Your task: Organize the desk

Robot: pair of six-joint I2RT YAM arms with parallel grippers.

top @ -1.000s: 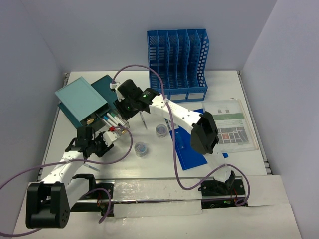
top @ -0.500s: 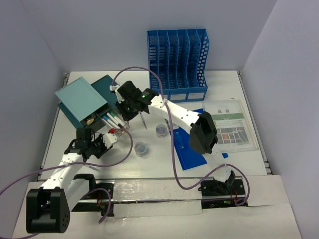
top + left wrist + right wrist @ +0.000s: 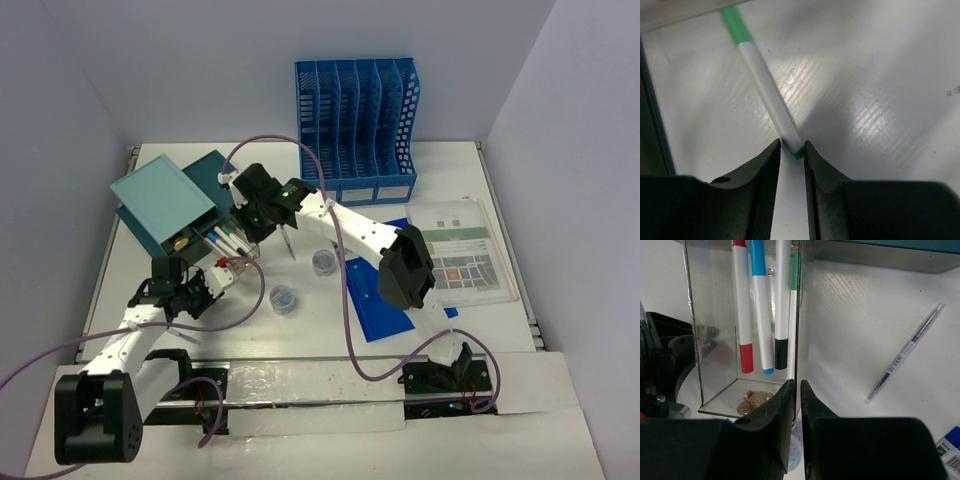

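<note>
Tool [image 3: 796, 401] pinching clear drawer [image 3: 712, 330] wall, markers [image 3: 756, 315] inside

Pale lavender walls on three sides from where I watch: back wall [image 3: 200, 70], left wall [image 3: 45, 200], right wall [image 3: 570, 180], all plain. The white desk [image 3: 450, 175] fills the space between them, with a thin metal rail [image 3: 508, 250] along its right edge. Light is soft and even. The left wrist view shows a broad sheen on the tabletop.
</note>
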